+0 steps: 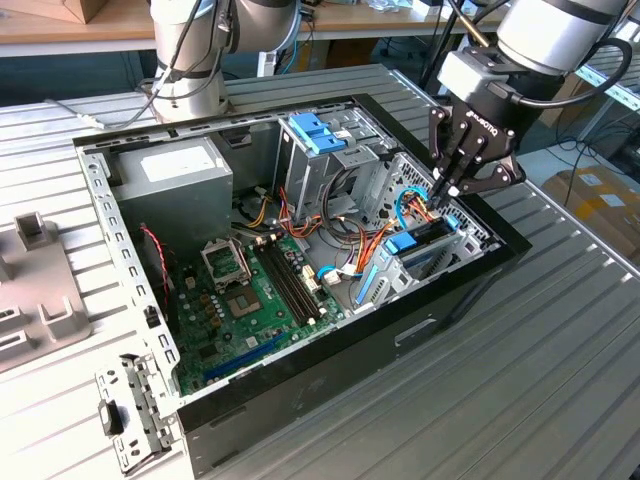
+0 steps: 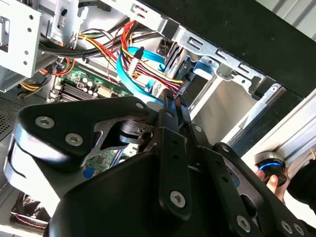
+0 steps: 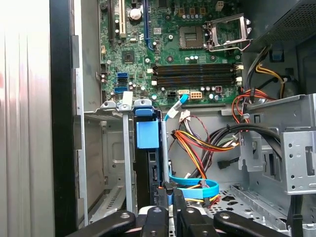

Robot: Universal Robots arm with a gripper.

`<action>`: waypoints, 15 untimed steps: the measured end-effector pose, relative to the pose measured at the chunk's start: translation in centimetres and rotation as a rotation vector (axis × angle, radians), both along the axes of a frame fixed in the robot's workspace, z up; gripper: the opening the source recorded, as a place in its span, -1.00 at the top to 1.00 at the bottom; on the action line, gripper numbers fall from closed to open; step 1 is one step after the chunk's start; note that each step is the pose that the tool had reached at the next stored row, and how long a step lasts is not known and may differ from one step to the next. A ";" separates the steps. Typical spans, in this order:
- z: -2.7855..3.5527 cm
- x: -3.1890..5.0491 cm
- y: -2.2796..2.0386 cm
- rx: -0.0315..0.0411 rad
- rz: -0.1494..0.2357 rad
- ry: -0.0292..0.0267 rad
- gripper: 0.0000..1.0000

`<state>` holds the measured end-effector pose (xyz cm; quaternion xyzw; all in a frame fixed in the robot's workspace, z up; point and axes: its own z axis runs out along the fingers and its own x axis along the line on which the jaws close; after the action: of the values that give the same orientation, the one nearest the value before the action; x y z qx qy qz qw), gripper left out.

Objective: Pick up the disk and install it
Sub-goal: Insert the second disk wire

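- Exterior view: an open computer case (image 1: 300,400) lies on a ribbed metal table (image 1: 560,330). The motherboard (image 1: 250,300) covers the case floor and a grey power supply (image 1: 175,175) sits in the far corner toward the exterior view's left.
- A pale blue bracket (image 1: 318,132) tops the drive cage (image 1: 330,165) at the far side of the case.
- The gripper (image 1: 445,190) reaches down from the arm into the case corner at the exterior view's right. Its fingers look drawn close together just above the disk (image 1: 420,245).
- The disk stands on edge in the bay by the case's near right wall, blue tab upward, with orange and blue cables (image 1: 370,240) just beside it.
- Second wrist view: the gripper (image 2: 173,106) body fills the foreground. Its two slim fingers (image 2: 172,128) run side by side with hardly any gap, their tips at the blue data cable (image 2: 131,79) and the bundle of coloured wires. Whether they pinch anything cannot be told.
- A person's fingers hold a small black knob with a blue ring (image 2: 269,165) outside the case.
- First wrist view: the disk (image 3: 148,148) sits upright in its metal bay (image 3: 106,148), blue tab (image 3: 147,134) facing the camera, dark body below it.
- The gripper (image 3: 170,195) fingertips meet at the disk's edge, beside the looping blue cable (image 3: 197,185); the gap between them is almost nil.
- The motherboard (image 3: 187,59) lies beyond the bay.
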<state>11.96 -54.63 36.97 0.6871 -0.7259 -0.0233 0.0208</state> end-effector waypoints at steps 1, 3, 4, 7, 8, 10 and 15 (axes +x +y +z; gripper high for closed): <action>0.00 0.00 0.00 -0.0003 0.000 0.0000 0.68; 0.00 0.00 0.00 -0.0007 0.000 0.0000 0.68; 0.00 0.00 0.00 -0.0008 0.000 0.0000 0.68; 0.00 -0.01 0.00 -0.0011 0.000 0.0000 0.68; -0.01 -0.09 0.01 -0.0010 0.000 0.0000 0.68; -0.03 -0.54 0.00 -0.0010 0.000 0.0000 0.68; -0.29 -2.52 0.00 0.0032 0.000 0.0000 0.68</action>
<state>9.44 -54.63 36.68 0.6871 -0.7259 -0.0245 0.0197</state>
